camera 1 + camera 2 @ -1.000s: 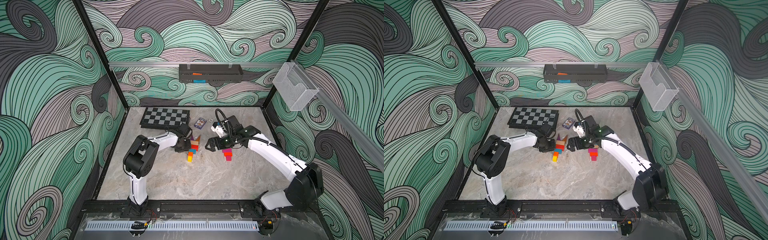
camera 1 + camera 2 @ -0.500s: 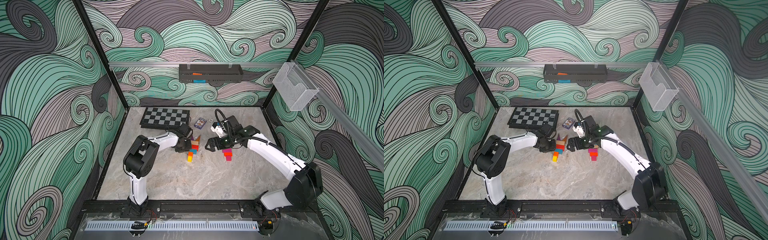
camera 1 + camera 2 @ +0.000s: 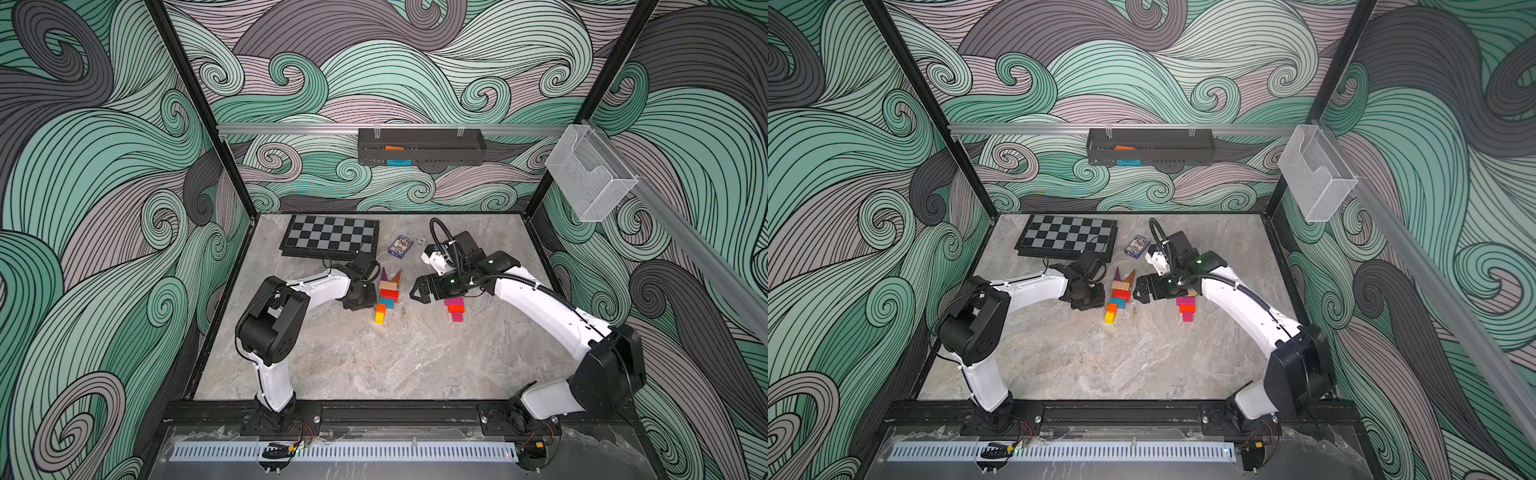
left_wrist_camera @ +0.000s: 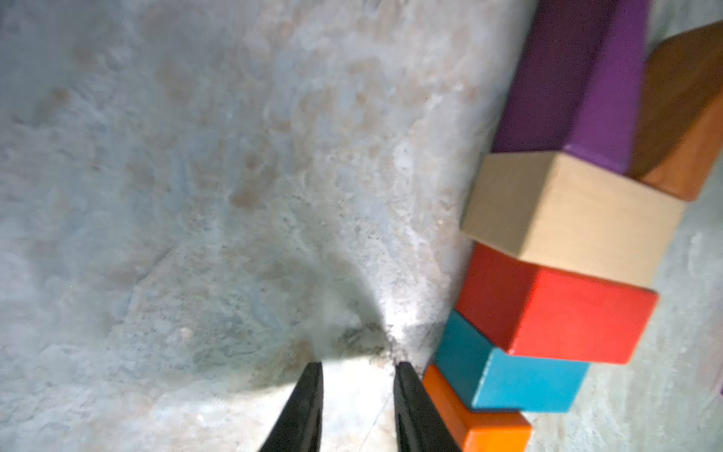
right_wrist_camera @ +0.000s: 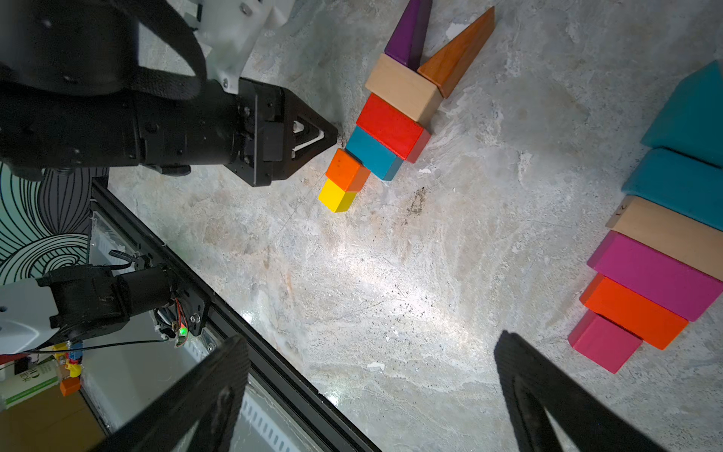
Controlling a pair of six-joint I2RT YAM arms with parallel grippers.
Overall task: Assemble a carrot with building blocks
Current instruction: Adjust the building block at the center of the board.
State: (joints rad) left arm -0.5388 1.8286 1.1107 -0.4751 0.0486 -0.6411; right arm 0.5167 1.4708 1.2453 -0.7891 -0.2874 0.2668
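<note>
Carrot taking shape: the left hand (image 4: 358, 368) is hovering low over the tabletop (image 3: 374, 365), its fingers parted by a narrow gap and pinching nothing, just beside the orange cube (image 5: 346, 168). The carrot row (image 3: 386, 297) is lying flat, each piece touching the next: purple wedge (image 5: 407, 31) and brown wedge (image 5: 457, 51) fanning out as leaves, then beige block (image 5: 403, 88), red block (image 5: 391, 127), teal block (image 5: 371, 154), orange cube and yellow cube (image 5: 336, 195). The right hand (image 5: 371, 338) is hanging spread wide and empty, between this row and a second row (image 5: 657, 274). Placing seems finished; the next move probably calls for backing the left hand off without nudging the small cubes.
</note>
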